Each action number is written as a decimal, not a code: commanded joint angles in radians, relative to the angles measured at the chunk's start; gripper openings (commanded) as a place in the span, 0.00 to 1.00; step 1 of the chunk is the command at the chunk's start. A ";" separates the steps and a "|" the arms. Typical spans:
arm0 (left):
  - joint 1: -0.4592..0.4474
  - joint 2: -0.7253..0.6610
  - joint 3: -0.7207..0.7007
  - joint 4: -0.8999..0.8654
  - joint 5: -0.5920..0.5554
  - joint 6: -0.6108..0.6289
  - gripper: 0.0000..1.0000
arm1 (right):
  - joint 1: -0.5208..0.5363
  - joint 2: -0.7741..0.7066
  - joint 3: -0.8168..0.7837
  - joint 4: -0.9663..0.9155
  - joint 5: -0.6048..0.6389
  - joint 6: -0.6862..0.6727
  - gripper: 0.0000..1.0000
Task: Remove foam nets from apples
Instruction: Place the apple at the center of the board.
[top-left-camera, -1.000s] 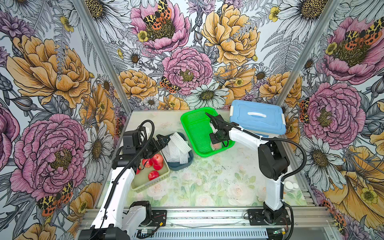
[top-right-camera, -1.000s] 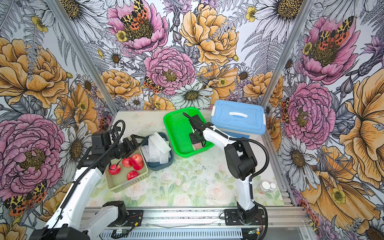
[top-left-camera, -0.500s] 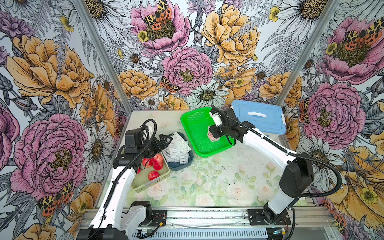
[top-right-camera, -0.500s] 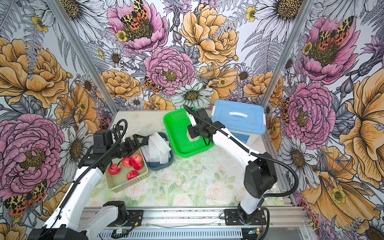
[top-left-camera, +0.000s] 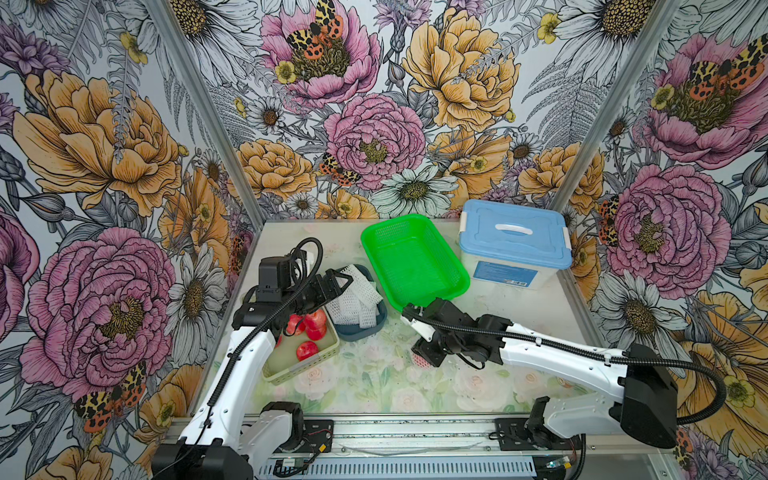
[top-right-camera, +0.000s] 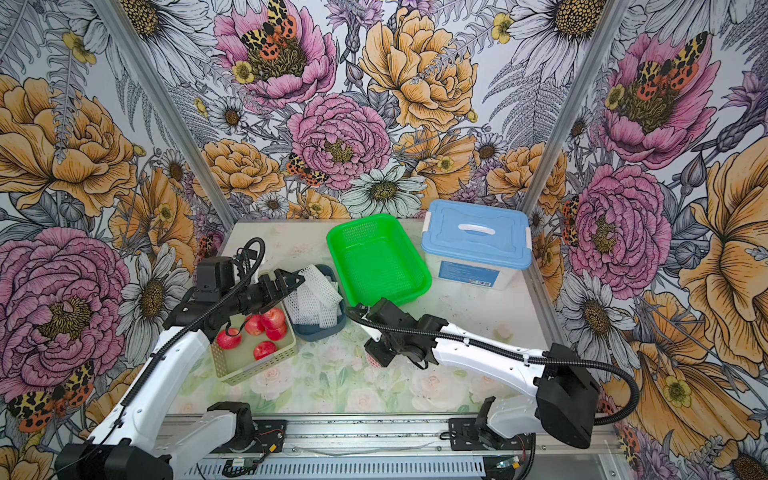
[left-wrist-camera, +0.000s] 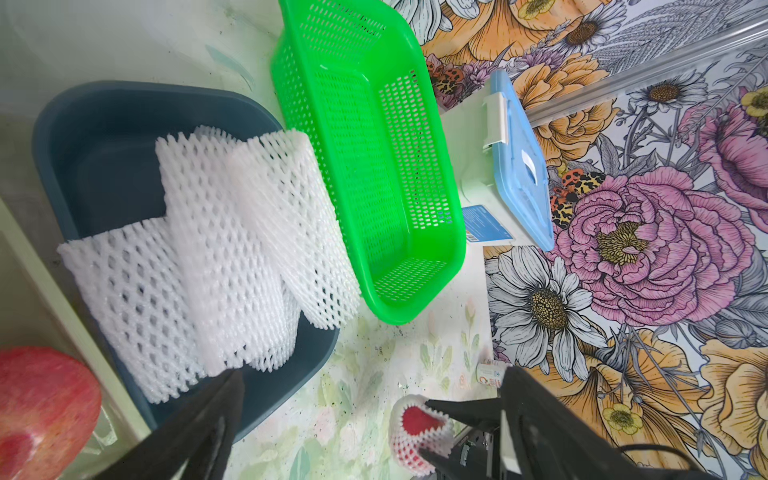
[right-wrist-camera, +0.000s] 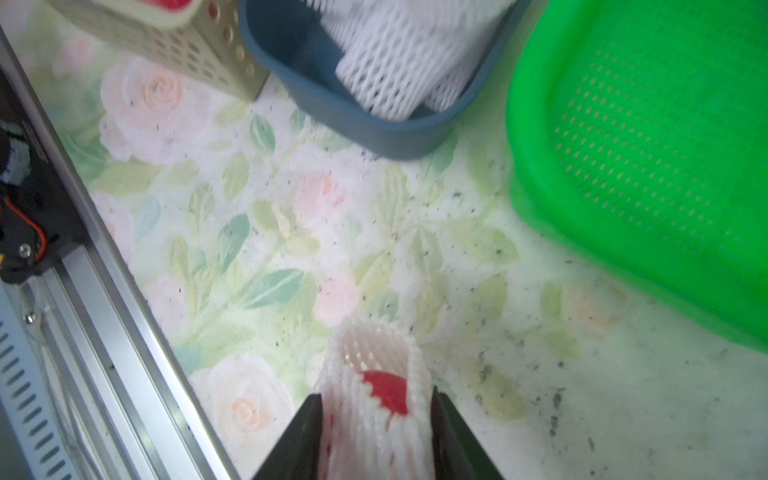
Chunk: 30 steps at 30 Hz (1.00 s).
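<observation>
Right wrist view: we see the right gripper (right-wrist-camera: 374, 415) pinching a small red apple (right-wrist-camera: 386, 397) inside its white diamond-mesh foam net (right-wrist-camera: 374, 345). One finger presses each side, and red skin shows at the net's open mouth.

A second ago that claw was down inside the bright green plastic mesh basket (top-left-camera: 411, 266), closed on this same bundle. Half a second ago it had lifted above the basket. Now, in both top views, the arm has swung toward the front and holds the netted fruit low over the pale floral tabletop (top-left-camera: 374, 382), near the basket's front corner. It does not touch the surface. The green basket is left empty.

The left gripper (top-left-camera: 332, 282) has hardly moved. Its jaws are spread wide with nothing between them, and it hovers above the dark blue plastic tub (top-left-camera: 361, 332), where the loose white foam sleeves (top-left-camera: 355, 299) are piled. Just beside the tub, the beige perforated basket (top-left-camera: 303, 365) holds the bare red apples (top-left-camera: 313, 322).

We judge that this is the last wrapped fruit, since nothing remains in the green basket. It now sits in open space between the arms. The next move would call for the left claw to come over, take the free end of the net and pull while the right holds firm. The risk is that the apple slides out with the sleeve.
</observation>
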<state>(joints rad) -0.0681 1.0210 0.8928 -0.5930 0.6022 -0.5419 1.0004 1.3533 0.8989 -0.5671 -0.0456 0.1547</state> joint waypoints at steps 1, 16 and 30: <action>-0.023 -0.008 -0.016 0.036 -0.016 0.013 0.99 | 0.049 0.033 -0.019 0.012 0.047 0.059 0.45; -0.044 -0.051 -0.073 0.042 -0.022 0.006 0.99 | 0.057 0.183 -0.021 0.031 0.102 0.198 0.65; -0.053 -0.030 -0.083 0.065 -0.027 0.008 0.99 | 0.044 0.143 -0.023 0.035 0.075 0.224 0.86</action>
<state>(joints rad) -0.1139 0.9863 0.8234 -0.5663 0.5922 -0.5426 1.0523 1.5051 0.8730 -0.5407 0.0368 0.3546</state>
